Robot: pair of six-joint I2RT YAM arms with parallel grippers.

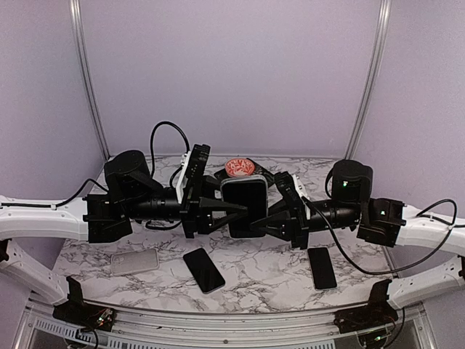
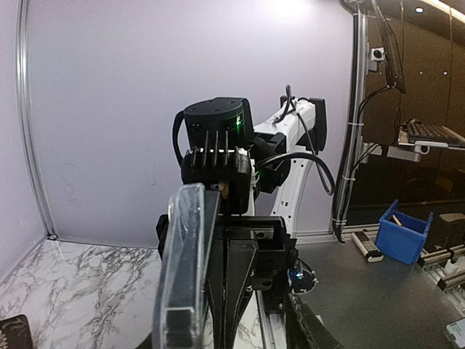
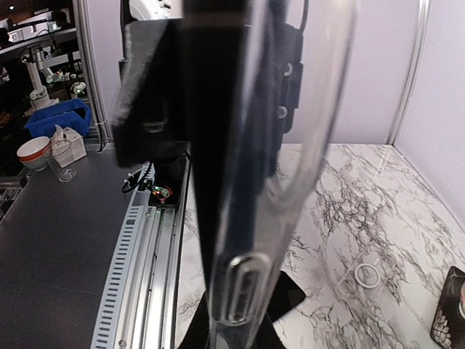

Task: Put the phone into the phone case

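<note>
- Top external view shows the phone (image 1: 245, 205) standing upright in the air at the centre, above the marble table (image 1: 269, 291). It sits between the two arms, probably so that each can reach one long edge.
- Right wrist view shows that dark slab lying inside the clear phone case (image 3: 312, 145), whose rim bows outward on one side. I cannot tell whether every corner is seated.
- Right gripper (image 1: 269, 218) comes in from 3 o'clock and looks clenched on the edge of the clear phone case. My guess is that it carries the pair while the far side is pressed home.
- Left gripper (image 1: 231, 211) reaches in from 9 o'clock with its tips at the phone. I cannot tell whether it is clamped or released.
- Taking the held phone as centre, the table has a spare clear case (image 1: 134, 262) at 8 o'clock and a loose phone (image 1: 203, 270) at 7 o'clock. A second loose phone (image 1: 322, 267) lies at 4 o'clock, and a patterned case (image 1: 240, 168) sits at 12 o'clock.
</note>
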